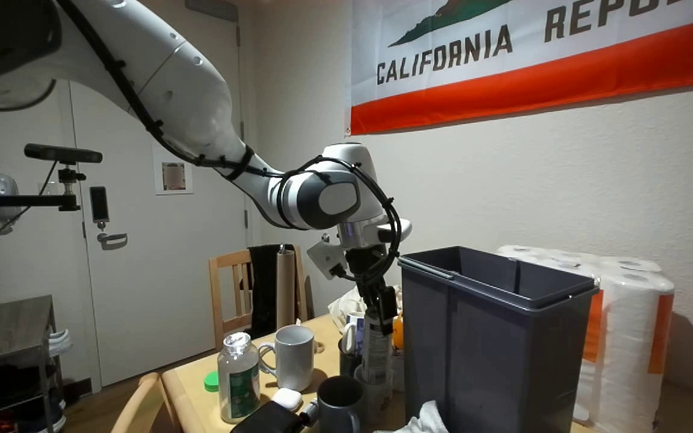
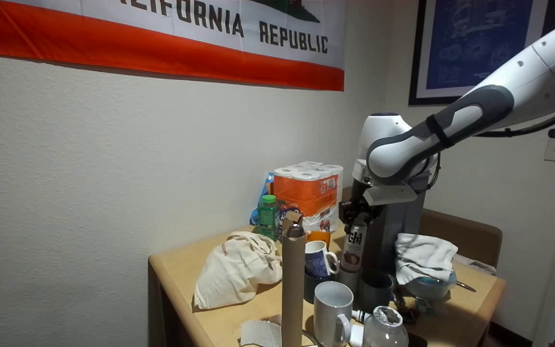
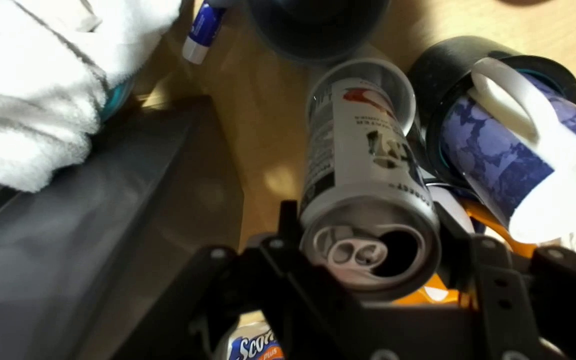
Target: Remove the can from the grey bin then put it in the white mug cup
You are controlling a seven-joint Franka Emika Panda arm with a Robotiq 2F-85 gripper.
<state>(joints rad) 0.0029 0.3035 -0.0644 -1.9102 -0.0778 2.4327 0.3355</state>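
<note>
With my gripper (image 3: pixel 368 230) I'm clamped onto the can (image 3: pixel 368 150): silvery top, mouth open, white-and-dark label, lower end in the white mug (image 1: pixel 378 400), left of the grey bin (image 1: pixel 497 361) in both exterior views.

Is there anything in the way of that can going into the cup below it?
Nothing visible: the tool grips the can, whose lower end is at the mouth of the cup. The dark mug and blue mug are beside that cup, not between.
</note>
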